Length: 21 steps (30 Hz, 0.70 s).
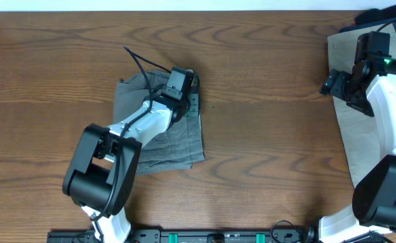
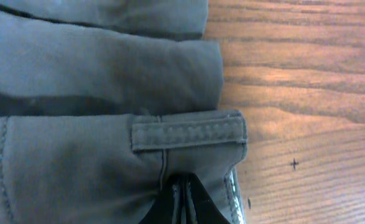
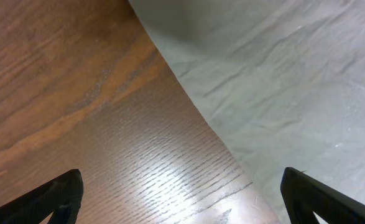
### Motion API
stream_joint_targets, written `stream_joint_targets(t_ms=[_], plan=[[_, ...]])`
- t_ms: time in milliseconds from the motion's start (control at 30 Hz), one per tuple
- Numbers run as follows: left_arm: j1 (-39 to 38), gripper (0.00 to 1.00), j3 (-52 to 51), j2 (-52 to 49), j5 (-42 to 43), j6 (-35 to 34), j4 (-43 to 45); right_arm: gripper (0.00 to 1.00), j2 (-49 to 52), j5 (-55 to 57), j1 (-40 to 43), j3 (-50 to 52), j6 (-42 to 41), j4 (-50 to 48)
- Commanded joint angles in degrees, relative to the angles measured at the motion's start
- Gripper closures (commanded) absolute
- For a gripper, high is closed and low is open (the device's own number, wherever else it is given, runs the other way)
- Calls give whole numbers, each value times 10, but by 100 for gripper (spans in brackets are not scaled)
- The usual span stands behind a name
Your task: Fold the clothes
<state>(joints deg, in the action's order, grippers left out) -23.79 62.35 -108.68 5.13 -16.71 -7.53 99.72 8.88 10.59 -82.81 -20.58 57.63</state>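
Observation:
The mid grey shorts (image 1: 181, 138) lie folded at the table's centre-left. My left gripper (image 1: 184, 91) is at their far right corner, by the waistband. In the left wrist view the jaws (image 2: 185, 205) are shut on the grey shorts (image 2: 76, 81), just below a stitched belt loop (image 2: 188, 134). The pale beige shorts (image 1: 356, 128) lie at the right edge, also in the right wrist view (image 3: 294, 93). Dark navy shorts (image 1: 386, 15) sit at the far right corner. My right gripper (image 1: 336, 84) is open and empty, above the beige shorts' left edge (image 3: 182, 199).
The wooden table (image 1: 265, 74) lies bare between the grey shorts and the beige pair. A black cable (image 1: 138, 64) loops off my left arm over the grey shorts.

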Motion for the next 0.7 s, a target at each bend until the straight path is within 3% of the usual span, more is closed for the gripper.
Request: stream_joint_targets(t_ms=[0, 100, 200, 467, 667], plan=[[0, 93, 4, -3, -11, -3, 3, 1, -8, 7, 2, -6, 0, 0], [0, 93, 5, 28, -3, -3, -9, 1, -8, 7, 2, -6, 0, 0], [0, 85, 5, 90, 23, -3, -24, 1, -8, 7, 2, -6, 0, 0], [14, 4, 5, 297, -20, 45, -129, 1, -8, 7, 2, -6, 0, 0], [125, 2, 5, 367, -37, 47, -255, 1, -8, 7, 2, -6, 0, 0]])
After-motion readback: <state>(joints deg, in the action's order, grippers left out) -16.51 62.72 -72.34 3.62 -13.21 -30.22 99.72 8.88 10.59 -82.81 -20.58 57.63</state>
